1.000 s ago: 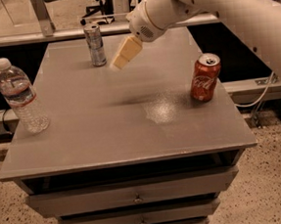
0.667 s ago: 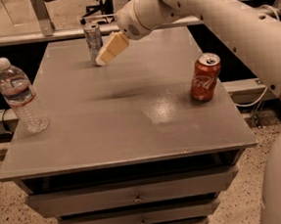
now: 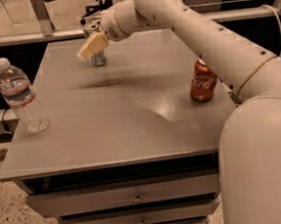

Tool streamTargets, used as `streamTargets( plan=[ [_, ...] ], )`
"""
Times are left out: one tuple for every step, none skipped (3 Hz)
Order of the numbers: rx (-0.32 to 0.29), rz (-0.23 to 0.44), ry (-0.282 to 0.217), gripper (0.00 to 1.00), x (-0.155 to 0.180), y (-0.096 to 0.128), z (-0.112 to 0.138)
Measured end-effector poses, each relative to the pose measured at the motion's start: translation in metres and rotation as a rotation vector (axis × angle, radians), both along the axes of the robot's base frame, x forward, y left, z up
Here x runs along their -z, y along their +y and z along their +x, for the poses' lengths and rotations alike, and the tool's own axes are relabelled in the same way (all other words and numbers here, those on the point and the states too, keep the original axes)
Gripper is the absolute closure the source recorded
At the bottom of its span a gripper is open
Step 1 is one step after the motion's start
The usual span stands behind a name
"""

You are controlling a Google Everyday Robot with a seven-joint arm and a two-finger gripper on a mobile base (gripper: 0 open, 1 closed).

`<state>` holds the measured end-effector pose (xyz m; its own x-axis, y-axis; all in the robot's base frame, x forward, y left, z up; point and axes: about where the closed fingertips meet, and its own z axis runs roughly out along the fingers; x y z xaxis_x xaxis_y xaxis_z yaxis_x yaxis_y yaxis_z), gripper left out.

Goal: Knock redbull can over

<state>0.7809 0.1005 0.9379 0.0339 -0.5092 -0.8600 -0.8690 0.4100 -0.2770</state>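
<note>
Water bottle upright near left edge of worktop. Coca-Cola can upright near right edge. Both well apart from redbull can. Redbull can upright, long axis vertical, near far edge, left of middle. Gripper overlapped its upper part. Whether gripper was open or closed could not be told.

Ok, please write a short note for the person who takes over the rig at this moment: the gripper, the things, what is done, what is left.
Gripper: at the far left of the table, in front of the redbull can's upper half; contact cannot be told.
Redbull can: upright near the far edge.
Coca-Cola can: upright on the right side. Water bottle: upright at the left edge.
Done: the gripper is at the can.
Left: push the redbull can until it tips over.
</note>
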Motion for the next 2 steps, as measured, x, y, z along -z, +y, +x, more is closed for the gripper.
streamTargets(
  plan=[
    [0.013,0.049,-0.002,0.00,0.0064,0.0134,0.0199],
    [0.026,0.087,0.027,0.07,0.0147,0.0209,0.0287]
  ],
)
